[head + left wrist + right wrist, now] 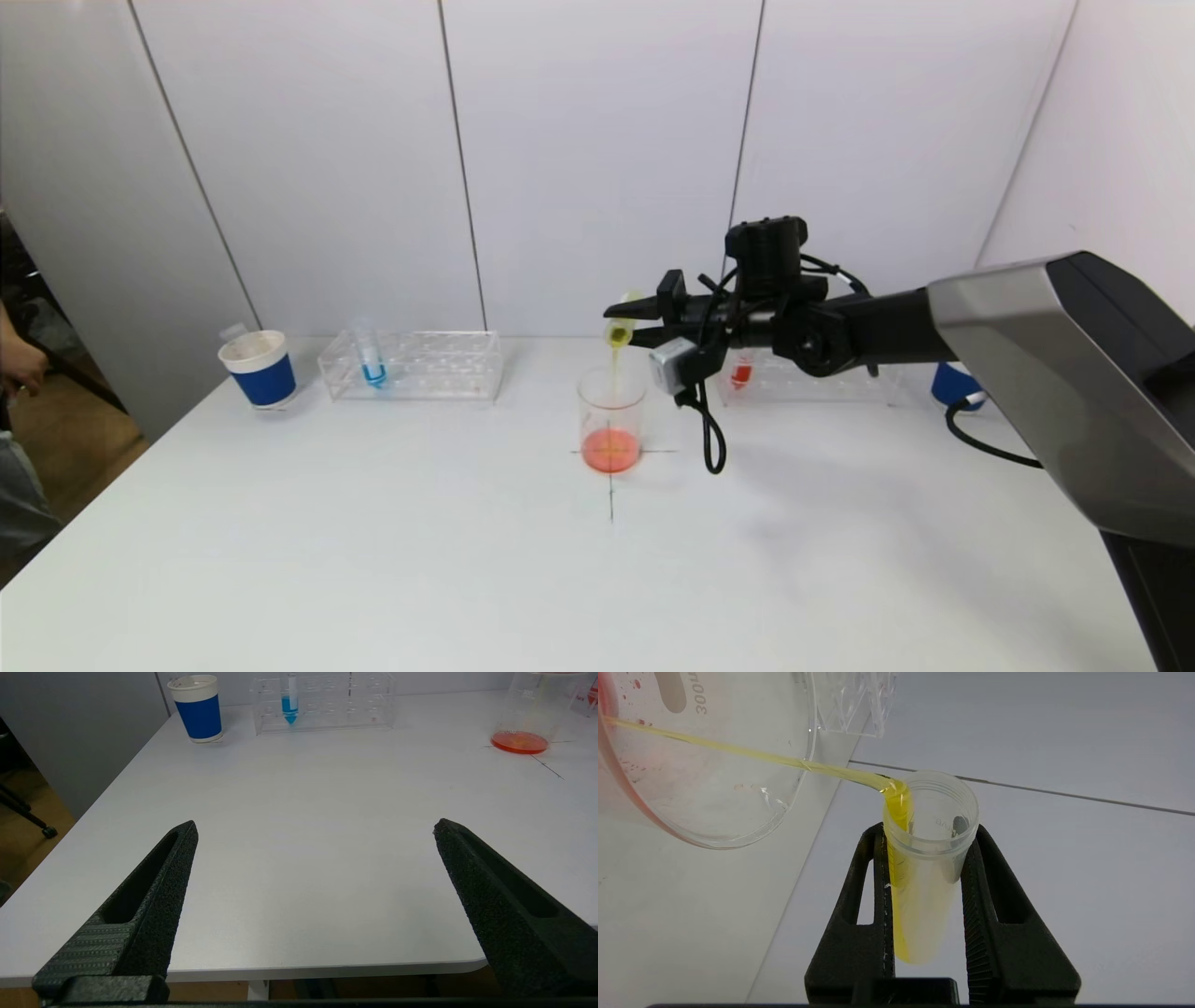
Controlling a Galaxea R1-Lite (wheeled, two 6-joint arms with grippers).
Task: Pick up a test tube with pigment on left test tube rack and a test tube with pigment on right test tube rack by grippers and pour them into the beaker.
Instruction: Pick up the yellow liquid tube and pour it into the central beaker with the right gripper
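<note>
My right gripper (627,322) is shut on a clear test tube (618,331) with yellow pigment, tipped over the beaker (611,418). A thin yellow stream runs from the tube's mouth (896,788) into the beaker (705,760), which holds orange-red liquid at its bottom. The left rack (411,364) holds a tube with blue pigment (372,359). The right rack (803,381), partly hidden behind the right arm, holds a tube with red pigment (741,373). My left gripper (315,828) is open and empty, raised over the table's near edge, out of the head view.
A blue-and-white paper cup (259,368) stands at the far left, and it also shows in the left wrist view (198,707). Another blue cup (954,383) stands behind the right arm. A black cross is marked on the table under the beaker. A person's arm is at the left edge.
</note>
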